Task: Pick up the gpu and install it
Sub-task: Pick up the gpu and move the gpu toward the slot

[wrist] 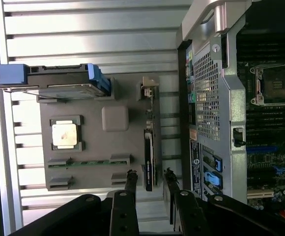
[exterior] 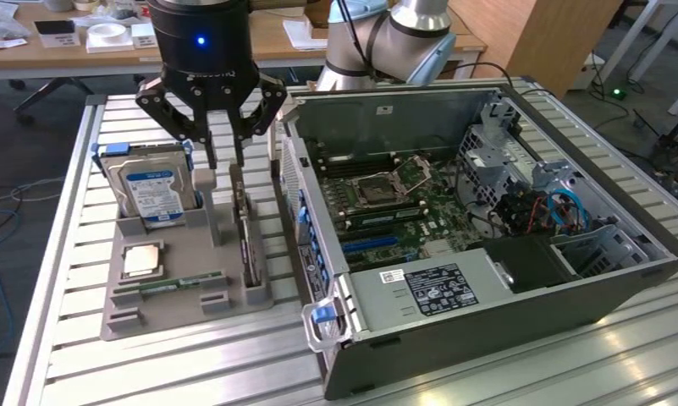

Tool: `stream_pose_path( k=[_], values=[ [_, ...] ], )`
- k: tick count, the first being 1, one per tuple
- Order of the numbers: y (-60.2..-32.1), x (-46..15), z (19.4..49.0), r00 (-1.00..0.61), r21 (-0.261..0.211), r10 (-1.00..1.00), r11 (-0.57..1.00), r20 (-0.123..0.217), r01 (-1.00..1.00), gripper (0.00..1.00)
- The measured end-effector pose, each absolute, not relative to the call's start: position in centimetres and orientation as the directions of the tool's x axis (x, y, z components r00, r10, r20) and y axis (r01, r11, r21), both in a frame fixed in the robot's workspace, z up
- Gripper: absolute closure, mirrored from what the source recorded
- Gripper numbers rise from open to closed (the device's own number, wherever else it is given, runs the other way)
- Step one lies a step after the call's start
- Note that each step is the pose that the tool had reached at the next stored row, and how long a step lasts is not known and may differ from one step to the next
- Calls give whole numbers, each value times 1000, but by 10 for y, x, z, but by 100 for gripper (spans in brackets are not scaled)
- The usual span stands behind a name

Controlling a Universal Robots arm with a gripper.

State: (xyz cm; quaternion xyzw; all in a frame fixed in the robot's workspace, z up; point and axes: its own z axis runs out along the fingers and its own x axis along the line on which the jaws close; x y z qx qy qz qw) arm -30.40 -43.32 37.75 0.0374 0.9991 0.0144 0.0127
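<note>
Eyes on the gpu [exterior: 248, 241] [wrist: 150, 147]: thin, dark, stands on its long edge in a slot of the grey holder [exterior: 163, 320] [wrist: 93, 147], along the edge nearest the computer case [exterior: 452, 338] [wrist: 216, 98]. Shows a silver bracket at the end toward the holder's side carrying the hard drive [exterior: 156, 193] [wrist: 66, 88].

Directly above, the gripper [exterior: 219, 162] [wrist: 150, 174]: hangs over the holder, clear of the card, touching nothing. Jaws apart and empty. From the wrist, lines up dead on the card, one of the fingers [wrist: 131, 182] to each flank, open gaps on both sides.

Moving outward across the holder:
- a raised block [wrist: 115, 118] just beside the card
- a green memory stick [exterior: 180, 282] [wrist: 88, 162] standing on its long edge in its clips, toward the holder's near edge in the exterior view
- a square processor [exterior: 142, 259] [wrist: 65, 133] seated face-up around the middle
- the hard drive upright on edge, blue rails on its sides, at the back corner away from the case

Holder sits on the slatted metal table [exterior: 146, 372] [wrist: 83, 44], just beside the case. Case lies open on its side, motherboard [exterior: 389, 203] [wrist: 275, 128] exposed.
</note>
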Motion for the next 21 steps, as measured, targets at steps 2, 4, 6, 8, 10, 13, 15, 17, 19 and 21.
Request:
stream_pose_path(
  k=[2, 4, 6, 8, 10, 13, 15, 17, 19, 21],
  values=[
    [-433, -304, 377, -997, 30, 75, 997, -24, 74, 64],
    [-433, -304, 377, -997, 30, 75, 997, -24, 74, 64],
    [-433, -304, 376, -997, 30, 75, 997, -25, 74, 64],
    [-433, -304, 374, -997, 30, 75, 997, -24, 74, 64],
    [-433, -304, 370, -997, 30, 75, 997, -24, 74, 64],
    [-433, -304, 365, -997, 30, 75, 997, -24, 74, 64],
    [-433, -304, 361, -997, 30, 75, 997, -24, 74, 64],
    [-433, -304, 358, -997, 30, 75, 997, -24, 74, 64],
    [-433, -304, 355, -997, 30, 75, 997, -24, 74, 64],
    [-433, -304, 354, -997, 30, 75, 997, -24, 74, 64]
  ],
)
